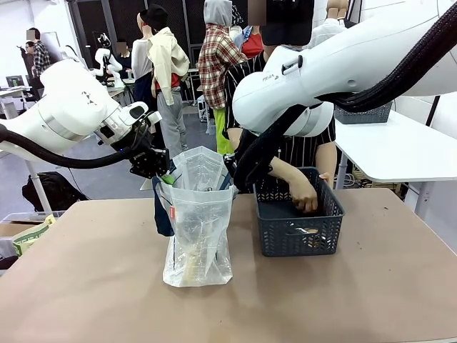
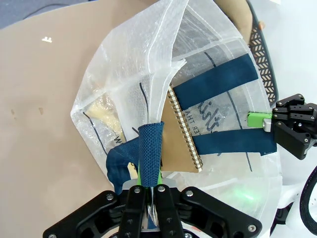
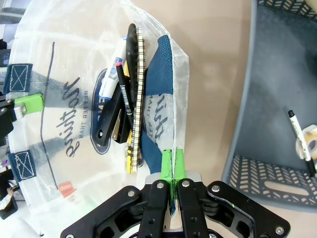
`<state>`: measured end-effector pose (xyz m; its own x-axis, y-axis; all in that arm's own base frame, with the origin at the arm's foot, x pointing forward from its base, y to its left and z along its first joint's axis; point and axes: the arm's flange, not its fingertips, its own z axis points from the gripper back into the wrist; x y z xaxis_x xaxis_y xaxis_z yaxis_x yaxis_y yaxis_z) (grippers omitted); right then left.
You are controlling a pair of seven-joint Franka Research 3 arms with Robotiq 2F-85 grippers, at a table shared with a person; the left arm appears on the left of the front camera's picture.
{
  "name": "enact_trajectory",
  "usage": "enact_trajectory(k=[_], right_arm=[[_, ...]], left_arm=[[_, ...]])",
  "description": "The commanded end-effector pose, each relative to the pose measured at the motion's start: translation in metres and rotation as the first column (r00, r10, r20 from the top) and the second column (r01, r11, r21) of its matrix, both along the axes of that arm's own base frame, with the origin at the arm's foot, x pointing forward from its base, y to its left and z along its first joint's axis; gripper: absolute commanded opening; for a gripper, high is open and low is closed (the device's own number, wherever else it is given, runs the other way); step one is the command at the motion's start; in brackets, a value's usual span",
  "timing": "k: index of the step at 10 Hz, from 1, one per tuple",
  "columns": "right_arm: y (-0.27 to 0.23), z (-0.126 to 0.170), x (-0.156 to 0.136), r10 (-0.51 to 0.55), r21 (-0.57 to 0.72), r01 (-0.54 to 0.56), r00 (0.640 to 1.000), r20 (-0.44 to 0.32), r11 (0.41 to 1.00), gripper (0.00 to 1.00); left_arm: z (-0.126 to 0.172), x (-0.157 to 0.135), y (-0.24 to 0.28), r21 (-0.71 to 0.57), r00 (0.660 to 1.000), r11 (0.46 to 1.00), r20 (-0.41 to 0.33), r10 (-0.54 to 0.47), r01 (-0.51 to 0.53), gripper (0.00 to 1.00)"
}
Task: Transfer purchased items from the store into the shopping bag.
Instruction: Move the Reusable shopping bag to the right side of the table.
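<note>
**Both grippers clamped on bag mouth; bag upright beside basket**

1. Left gripper (image 2: 150, 184): black fingers with green pads, pressed together on a blue woven-mesh handle (image 2: 149, 148) of the bag (image 2: 124, 64).
2. Right gripper (image 3: 172, 171): green pads are closed flat on the bag's thin rim film, at the foot of the second handle (image 3: 161, 64). That handle is the same blue mesh. The mouth stands parted between the two grips.
3. Bag: translucent whitish plastic, finely woven and crinkled. It carries dark printed script and thin lines, and a small red tag (image 3: 64, 187). It stands upright on the tan table (image 1: 86, 286), just beside the basket (image 1: 285, 239) on the robot's left, and rises above it.
4. Items in the bag:
   - a notebook (image 2: 181, 134) with a brown cover and wire spiral binding, standing on edge;
   - a long black moulded item (image 3: 110, 121), whose kind I cannot tell;
   - a slim black pen (image 3: 125, 91) lying against it;
   - a pale yellowish piece (image 2: 101, 111) low down, blurred by the film.
5. Basket: dark grey rigid plastic, rectangular, with lattice walls. A marker (image 3: 298, 134) and a small tape roll (image 3: 311, 144) lie together on its floor.
6. A person's hand (image 1: 305, 196) reaches down inside the basket from the far side.
</note>
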<state>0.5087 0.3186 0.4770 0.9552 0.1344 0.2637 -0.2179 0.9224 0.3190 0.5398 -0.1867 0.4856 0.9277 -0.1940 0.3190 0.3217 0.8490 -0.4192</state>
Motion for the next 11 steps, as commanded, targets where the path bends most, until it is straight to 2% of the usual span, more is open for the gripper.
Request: enact_trajectory(k=[1, 11], right_arm=[[0.0001, 0.0005, -0.0004, -0.005, 0.012, 0.005, 1.0, -0.006, 1.0, 0.0], [0.0001, 0.0005, -0.0004, -0.005, 0.012, 0.005, 1.0, -0.006, 1.0, 0.0]], left_arm=[[0.0014, 0.001, 0.0002, 0.007, 1.0, 1.0, -0.007, 0.001, -0.001, 0.0], [0.0014, 0.001, 0.0002, 0.007, 1.0, 1.0, -0.007, 0.001, -0.001, 0.0]])
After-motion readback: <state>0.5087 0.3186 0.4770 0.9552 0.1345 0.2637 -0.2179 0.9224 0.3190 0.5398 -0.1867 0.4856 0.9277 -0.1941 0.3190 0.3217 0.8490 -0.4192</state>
